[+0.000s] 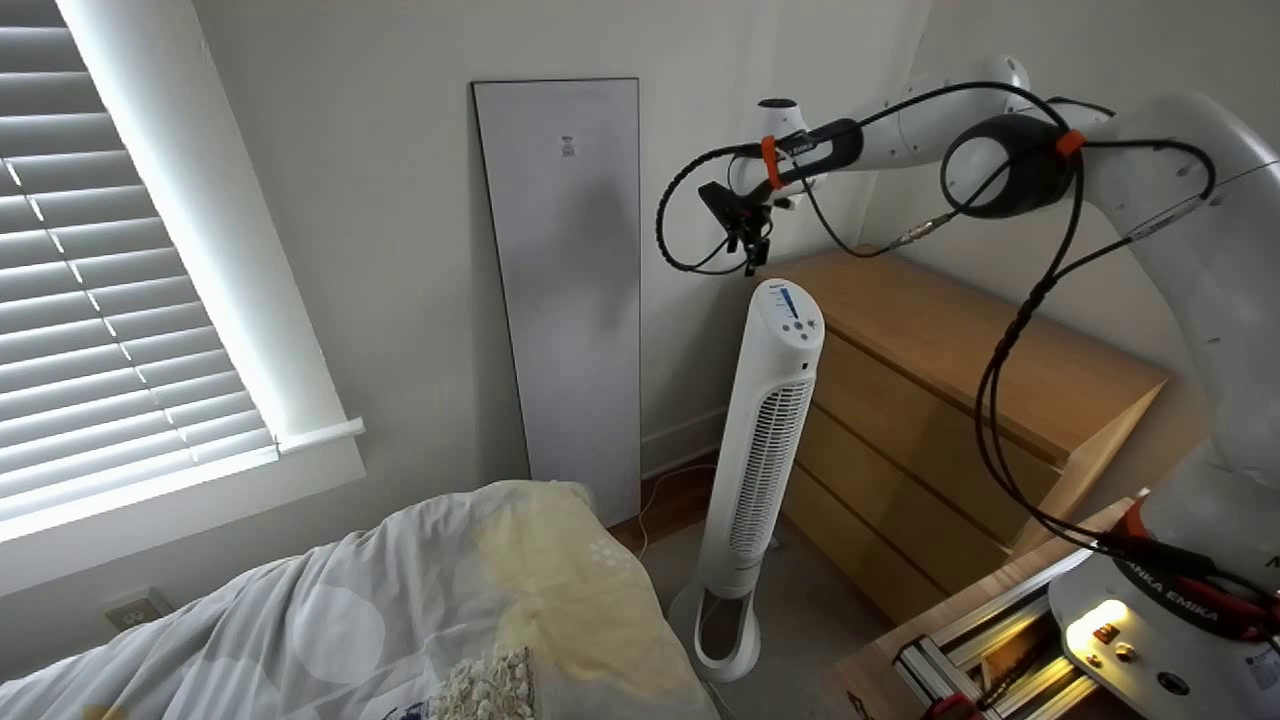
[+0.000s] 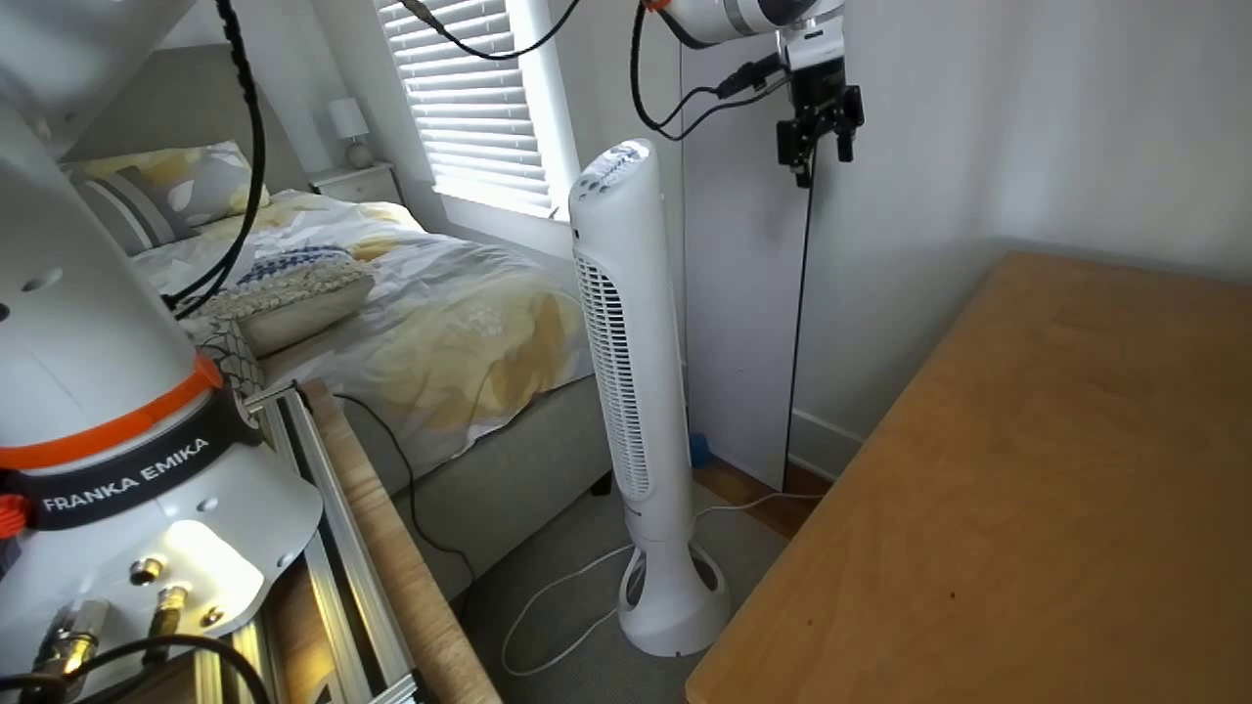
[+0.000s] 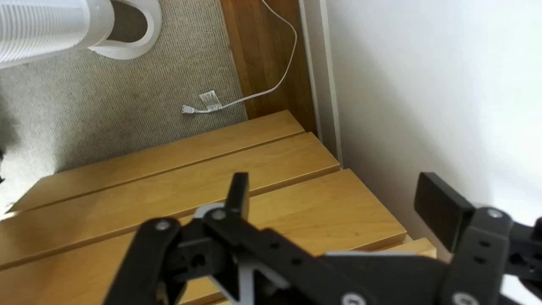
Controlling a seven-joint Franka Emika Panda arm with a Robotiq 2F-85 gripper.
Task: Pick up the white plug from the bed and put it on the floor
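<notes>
1. My gripper (image 3: pixel 338 197): fingers spread wide, nothing btwn them; prob. b/c there's nothing left to carry.
2. White plug (image 3: pixel 188 109): lying on the carpeted floor (image 3: pixel 127 93), well below the gripper & out past its fingertips, near the foot of the dresser (image 3: pixel 169 192).
3. White cord (image 3: pixel 295 40) runs from plug over the wood strip (image 3: pixel 262 55); I'd guess it's the tower fan's (image 1: pixel 755 475), so its length limits where plug can lie.
4. Bed (image 2: pixel 469 352): lower than gripper & well apart from it, w/ the fan standing btwn in an exterior view.
5. Task looks done imo: plug's on floor, as the job wants.
6. Gripper hangs above dresser height, prob. so it clears fan & dresser; next I'd back off slow, b/c a snag could tip the fan.
</notes>
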